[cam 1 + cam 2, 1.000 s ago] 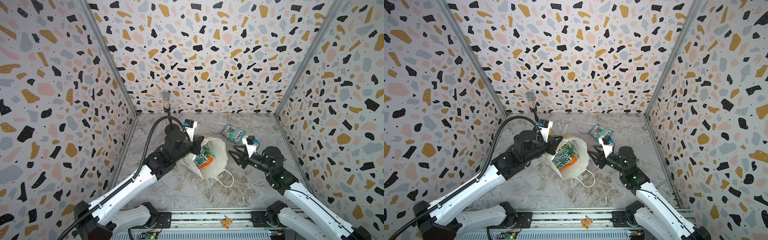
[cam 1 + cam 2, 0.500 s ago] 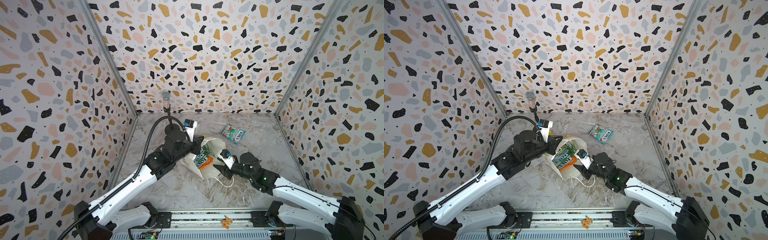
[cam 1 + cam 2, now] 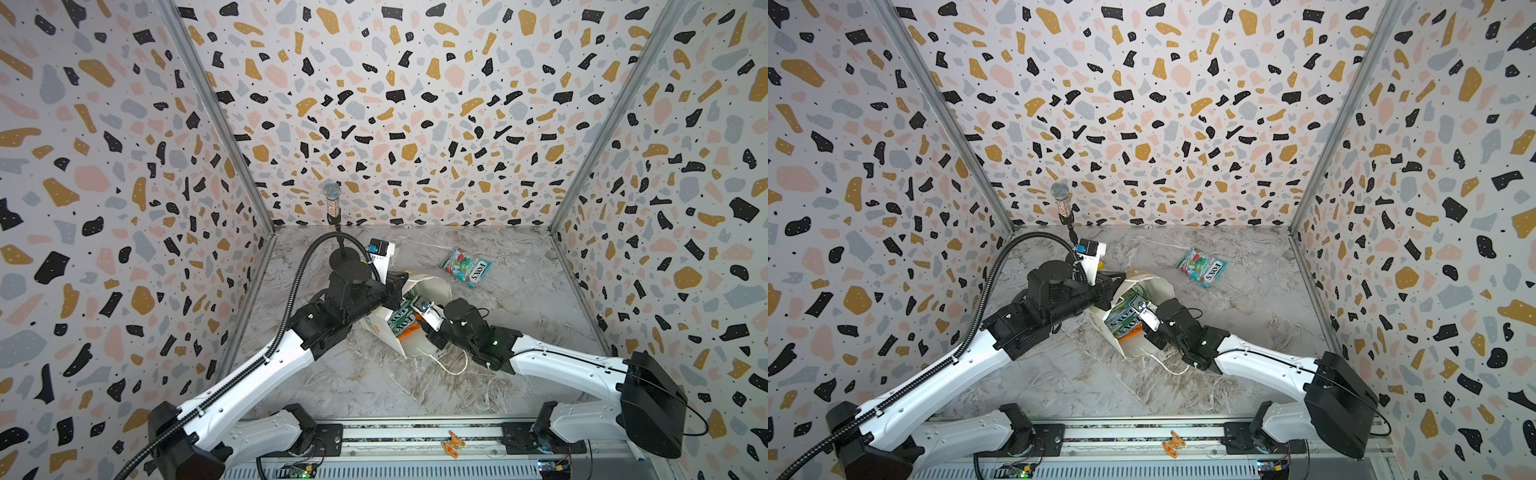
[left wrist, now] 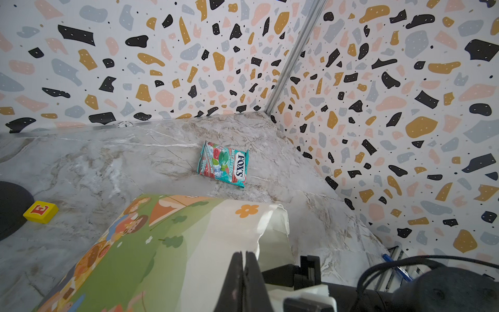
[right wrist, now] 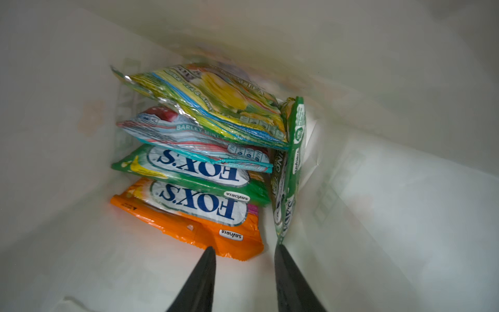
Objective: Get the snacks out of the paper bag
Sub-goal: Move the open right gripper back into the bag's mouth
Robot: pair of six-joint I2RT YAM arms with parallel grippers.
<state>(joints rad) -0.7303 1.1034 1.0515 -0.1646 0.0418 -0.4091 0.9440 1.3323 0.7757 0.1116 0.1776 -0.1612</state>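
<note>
The left gripper [image 4: 244, 255] is closed on the bag [image 4: 162, 243] rim. The right gripper [image 5: 245, 248] is closing inside, at the orange packet [image 5: 189, 218]. One teal packet [image 3: 465, 267] is laid on the table [image 3: 523, 316].

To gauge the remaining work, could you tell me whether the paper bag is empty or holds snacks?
Not empty: the right wrist view shows five packets inside the paper bag; one teal packet lies outside.
</note>
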